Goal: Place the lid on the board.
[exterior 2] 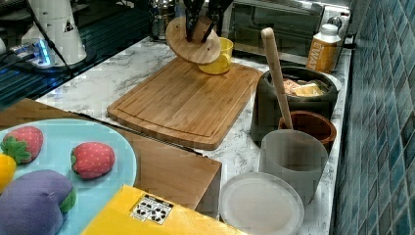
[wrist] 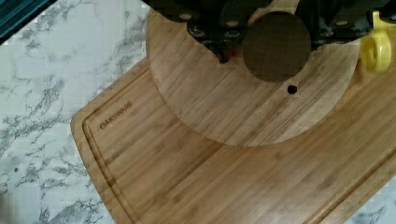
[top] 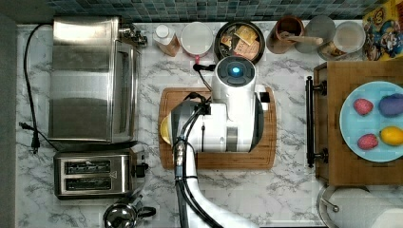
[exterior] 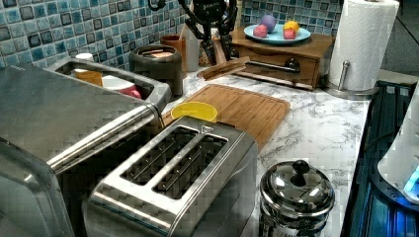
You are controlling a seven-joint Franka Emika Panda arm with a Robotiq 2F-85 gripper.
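Claw (exterior 2: 201, 22) grips lid (wrist: 243, 107); board (wrist: 196, 182) stamped OAKSWARE.

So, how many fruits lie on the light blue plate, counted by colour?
Red strawberries: 2
Purple fruit: 1
Yellow fruit: 1
Total on the blue plate: 4

A home-style kitchen: a white marble-patterned countertop (top: 266, 190) backed by a wall of small blue-green mosaic tiles (exterior: 29, 29), with a steel toaster oven (top: 90, 78), a two-slot steel toaster (exterior: 173, 173), and an upright white paper-towel roll (exterior: 363, 42).
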